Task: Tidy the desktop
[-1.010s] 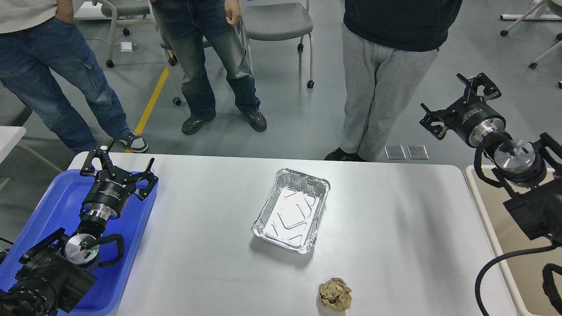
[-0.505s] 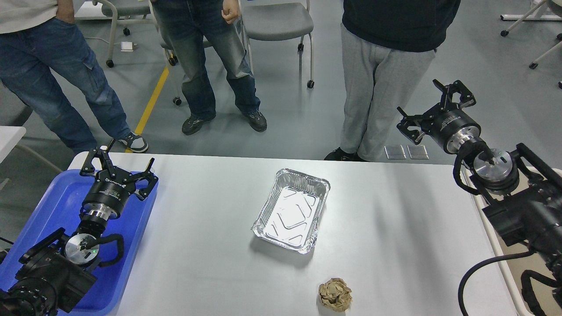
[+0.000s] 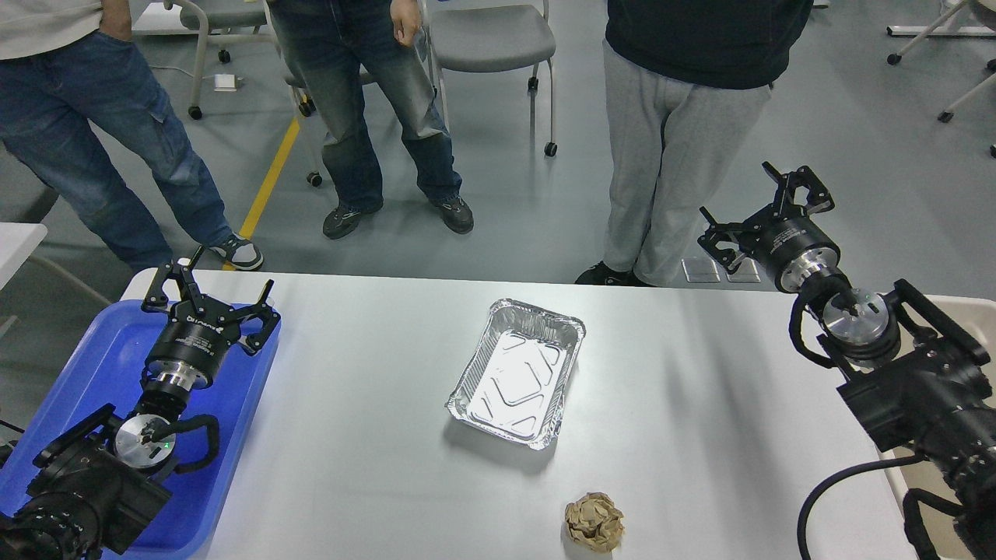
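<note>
Both grippers, left (image 3: 208, 292) and right (image 3: 762, 211), spread empty above the desktop (image 3: 373, 435)

You've got the foil tray (image 3: 517, 374) mid-desktop (image 3: 373, 435), the crumpled paper ball (image 3: 594, 522) nearer you, the plastic tray (image 3: 93, 365) at the left edge.

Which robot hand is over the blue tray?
The left gripper. It hangs open above the blue tray. The right gripper, also open, is raised past the desktop's far right edge.
</note>
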